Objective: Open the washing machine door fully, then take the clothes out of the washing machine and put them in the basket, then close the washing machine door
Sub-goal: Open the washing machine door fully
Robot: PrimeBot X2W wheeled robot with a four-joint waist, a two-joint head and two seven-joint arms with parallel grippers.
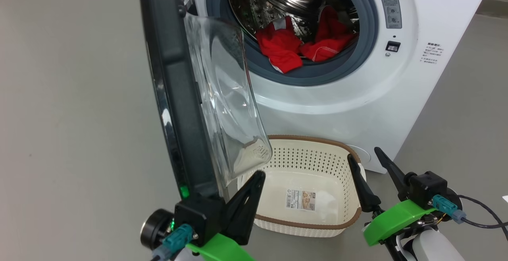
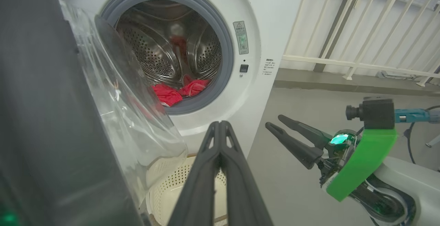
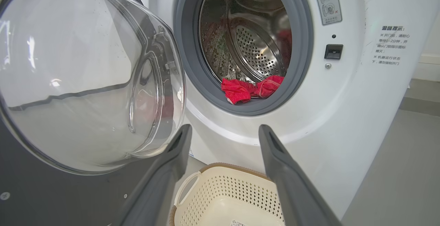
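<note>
One washing machine door (image 1: 174, 94) overhangs the basket (image 1: 313, 138) — railing (image 2: 343, 63) beyond.

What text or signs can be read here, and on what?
"温馨提示:" heads the white notice on the washing machine front.
"※ 开门前,请耐心等待1~2分钟" starts its body; the rest reads "并确认门锁指示图标熄灭; ※ 机器运行状态下,请勿强制开门".
Grey sticker beside the drum opening: a warning triangle and pictograms, print too small to read.
Paper label in the basket: a barcode, print too small to read.
</note>
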